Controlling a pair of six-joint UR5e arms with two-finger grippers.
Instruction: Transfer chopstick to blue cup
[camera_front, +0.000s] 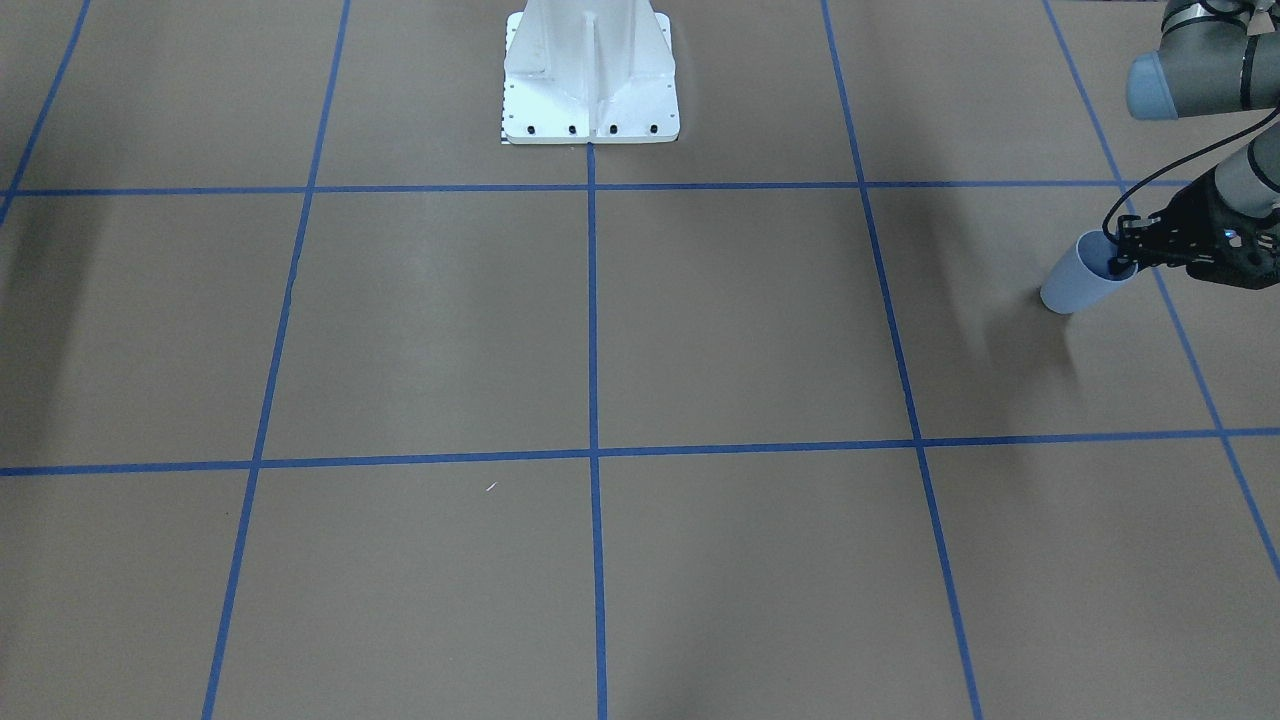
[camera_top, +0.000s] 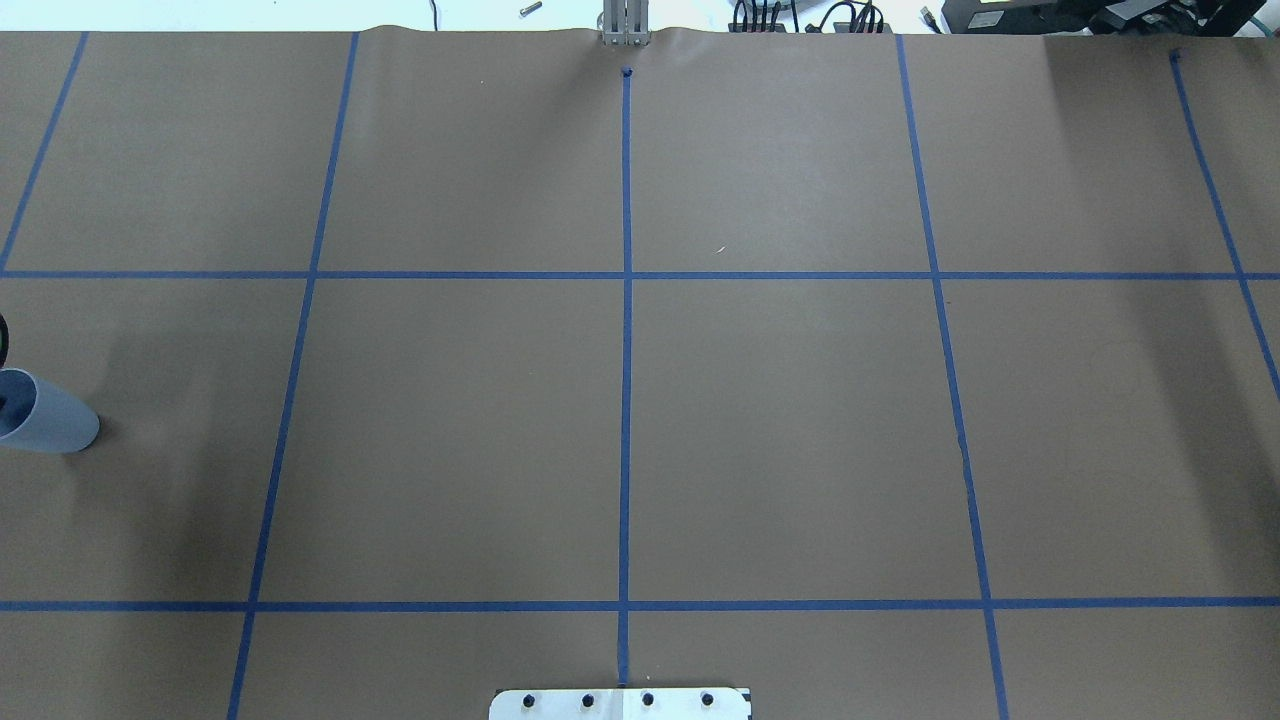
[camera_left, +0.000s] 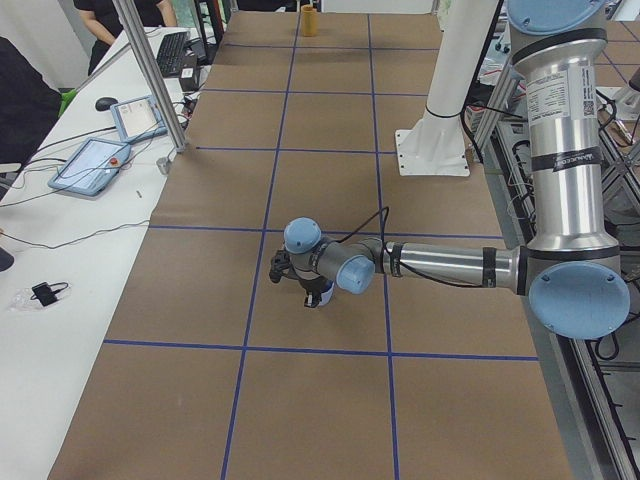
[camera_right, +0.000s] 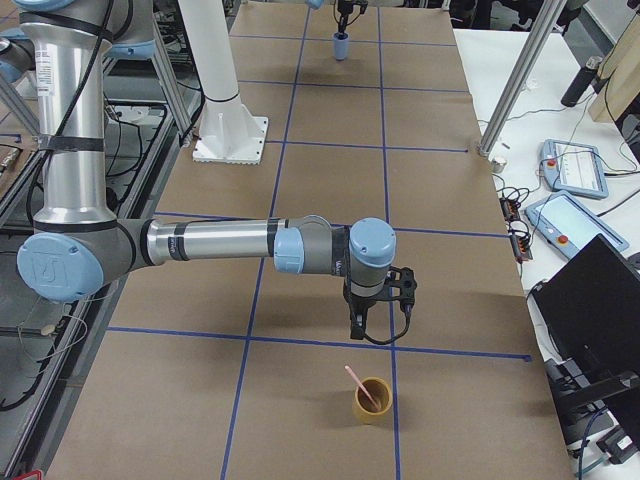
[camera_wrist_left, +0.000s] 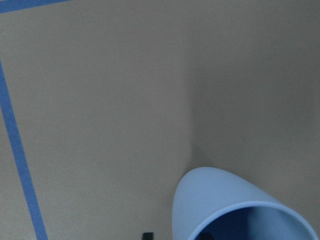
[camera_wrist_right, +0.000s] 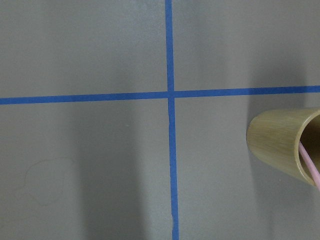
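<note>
At the table's right end, the chopstick (camera_right: 355, 380) leans inside a tan cup (camera_right: 372, 405). Just beyond, the right gripper (camera_right: 380, 320) hangs, its jaws open. Far off, the left gripper (camera_front: 1125, 258) meets the rim of the blue cup (camera_front: 1075, 282); whether it is clamped cannot be told.

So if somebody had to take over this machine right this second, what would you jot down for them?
Left gripper: at the rim of the blue cup; open or shut, cannot tell.
Right gripper: hanging beside the tan cup, holding nothing visible; open.
Chopstick: leaning inside the tan cup, at the opposite end from the blue cup.
Done: no transfer yet.
Left: grasp the chopstick, carry it across, drop it in the blue cup.
</note>
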